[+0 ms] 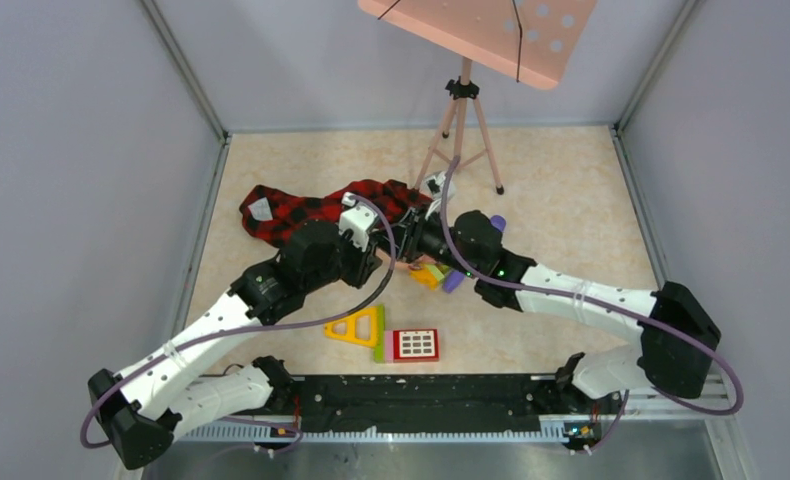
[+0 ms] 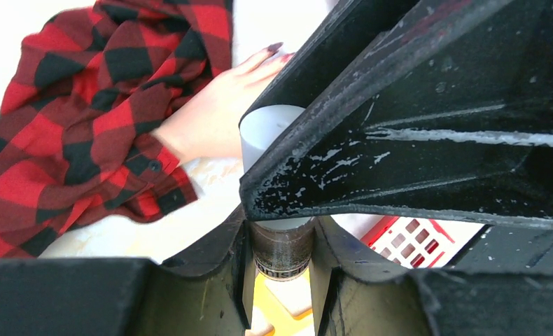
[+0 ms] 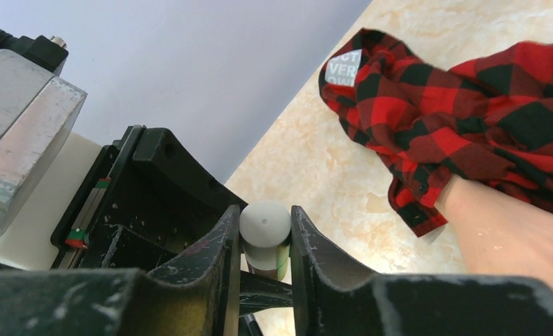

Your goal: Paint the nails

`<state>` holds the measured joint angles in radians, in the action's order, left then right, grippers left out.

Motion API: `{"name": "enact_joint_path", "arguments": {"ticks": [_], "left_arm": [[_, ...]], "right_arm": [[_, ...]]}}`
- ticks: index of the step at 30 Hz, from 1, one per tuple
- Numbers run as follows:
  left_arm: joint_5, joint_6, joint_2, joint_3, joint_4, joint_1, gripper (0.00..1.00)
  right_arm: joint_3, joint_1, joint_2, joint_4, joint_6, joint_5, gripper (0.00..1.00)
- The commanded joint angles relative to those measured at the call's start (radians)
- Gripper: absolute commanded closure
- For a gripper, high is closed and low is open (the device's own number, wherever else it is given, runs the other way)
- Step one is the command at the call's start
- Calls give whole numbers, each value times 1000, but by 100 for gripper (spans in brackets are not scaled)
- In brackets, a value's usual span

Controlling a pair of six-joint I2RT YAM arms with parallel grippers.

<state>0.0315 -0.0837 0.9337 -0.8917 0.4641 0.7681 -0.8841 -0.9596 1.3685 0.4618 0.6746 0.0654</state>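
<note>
Left gripper clamps the bottle steady while right gripper pinches its cap, apparently to unscrew it beside the mannequin hand.

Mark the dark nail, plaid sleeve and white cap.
dark nail [image 2: 273, 47], left wrist view, middle of the nail.
plaid sleeve [image 2: 85, 133], left wrist view, mid-fabric.
white cap [image 3: 264, 222], right wrist view, its round top.
</note>
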Motion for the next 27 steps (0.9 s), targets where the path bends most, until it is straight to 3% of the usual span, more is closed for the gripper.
{"name": "enact_joint_path", "arguments": {"ticks": [1,7,11,13,17,22,27], "left_arm": [[-27,-1,-23,-58,-197,2,100],[-83,3,0,-75,-177,2,100],[-109,-1,10,-79,-172,1,100],[-141,-5,11,-79,-176,0,100],[-282,-13,11,-76,-201,-4,100],[-612,-67,34,-74,-266,-40,100],[-884,-109,38,-55,-358,-50,100]], "right_arm": [[34,-33,-113,-74,-82,-59,72],[119,-30,-275,-51,-196,-124,23],[179,-8,-365,-31,-254,-85,9],[211,20,-396,-24,-267,-56,6],[309,145,-438,90,-224,156,4],[422,212,-480,399,-178,525,4],[413,212,-508,531,-129,690,4]]}}
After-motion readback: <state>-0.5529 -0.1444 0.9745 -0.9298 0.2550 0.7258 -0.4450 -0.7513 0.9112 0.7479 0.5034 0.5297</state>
